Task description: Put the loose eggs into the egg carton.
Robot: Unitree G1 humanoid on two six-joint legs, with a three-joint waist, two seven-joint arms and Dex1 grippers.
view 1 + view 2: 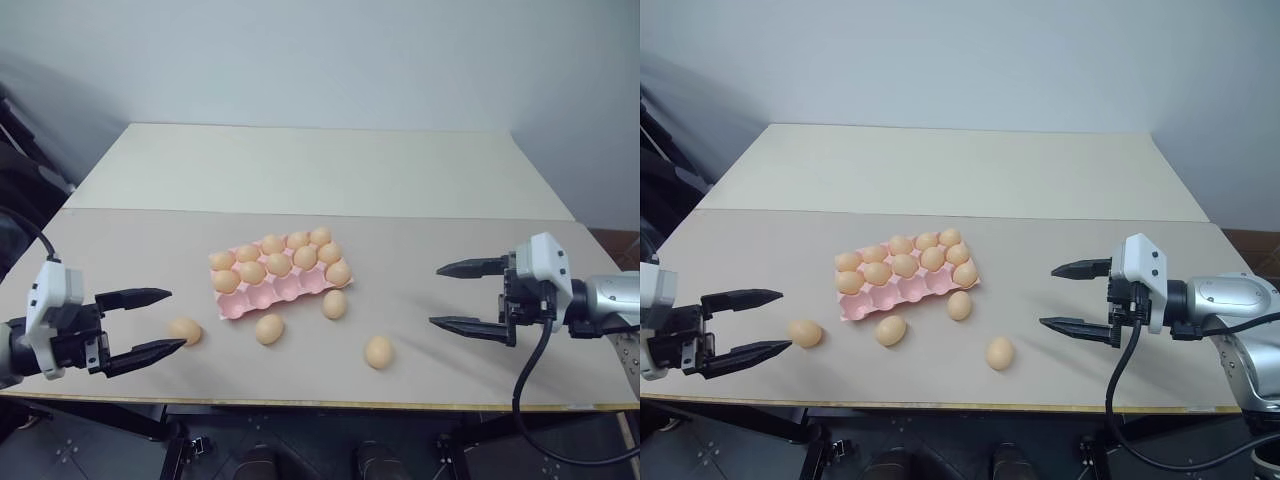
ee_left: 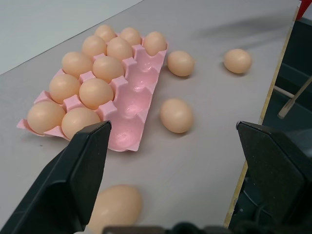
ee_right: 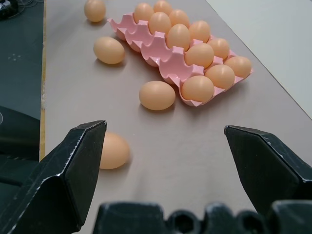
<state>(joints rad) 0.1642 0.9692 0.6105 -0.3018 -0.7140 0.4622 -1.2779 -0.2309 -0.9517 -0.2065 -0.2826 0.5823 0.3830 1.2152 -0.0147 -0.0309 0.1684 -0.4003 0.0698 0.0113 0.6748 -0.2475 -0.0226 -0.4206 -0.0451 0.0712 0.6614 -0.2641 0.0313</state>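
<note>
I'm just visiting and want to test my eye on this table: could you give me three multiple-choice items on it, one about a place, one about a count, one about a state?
1. Where do the loose eggs lie?
A. On the table along the egg carton's near side
B. Behind the carton
C. On the floor

2. How many eggs lie outside the egg carton?
A. Two
B. Four
C. Seven

3. How are the left gripper and right gripper?
A. Both shut on eggs
B. One open, one shut
C. Both open, holding nothing

Key: 1 A, they sit between carton and table edge; 2 B, four rest on the tabletop; 3 C, the fingers stand wide apart.
</note>
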